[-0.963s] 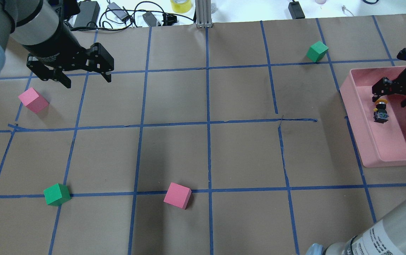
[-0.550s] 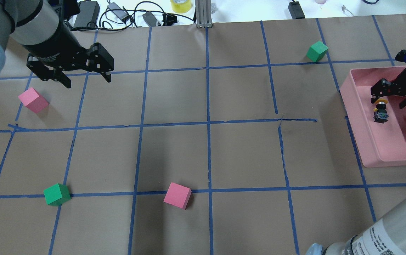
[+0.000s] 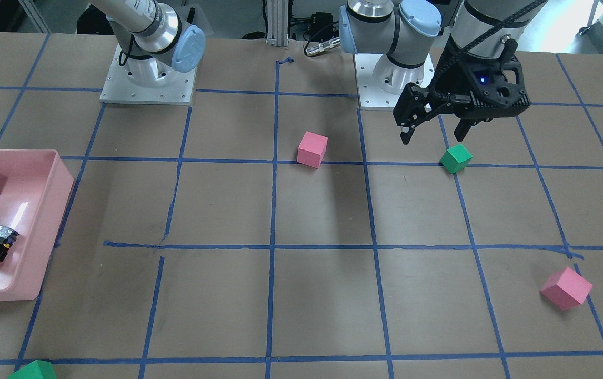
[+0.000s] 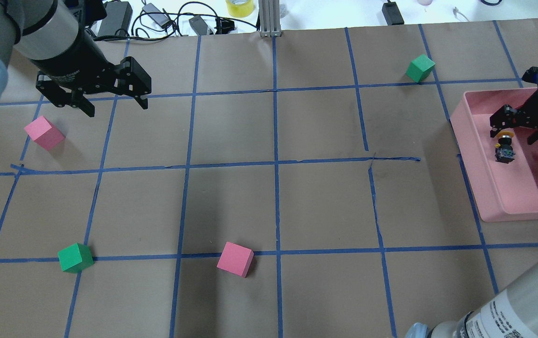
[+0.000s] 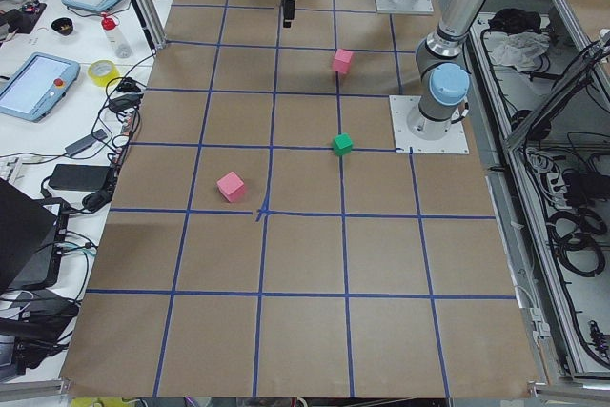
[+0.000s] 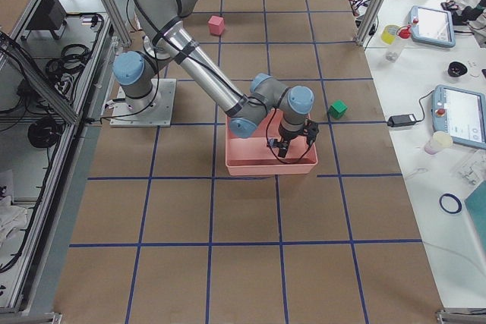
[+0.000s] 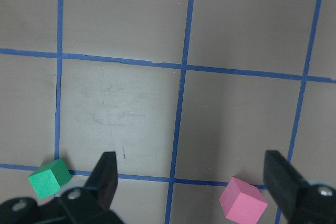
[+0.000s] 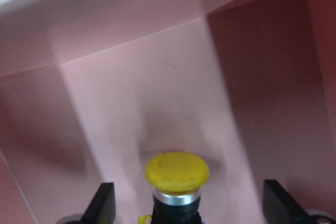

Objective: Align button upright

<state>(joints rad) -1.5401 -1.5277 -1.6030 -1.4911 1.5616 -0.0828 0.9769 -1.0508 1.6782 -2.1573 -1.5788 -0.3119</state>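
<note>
Yellow dome-capped button (image 8: pixel 177 171) sits in glossy pink tray (image 8: pixel 157 87), inside wide-spread right gripper (image 8: pixel 189 186).

1. White lettering (image 4: pixel 65 75) is running around the black collar of the left arm, upper left of the overhead view, just above the left end effector (image 4: pixel 117 109); it is blurring too much to be read.
2. A white sticker (image 4: pixel 499 312) is showing rows of dark print on the right arm's grey tube, lower right of the same view; the print is coming out too small to read.
3. Tablet screens (image 6: pixel 462 115) are lying on the side desk at the right edge of the right-side view, displaying nothing legible.
</note>
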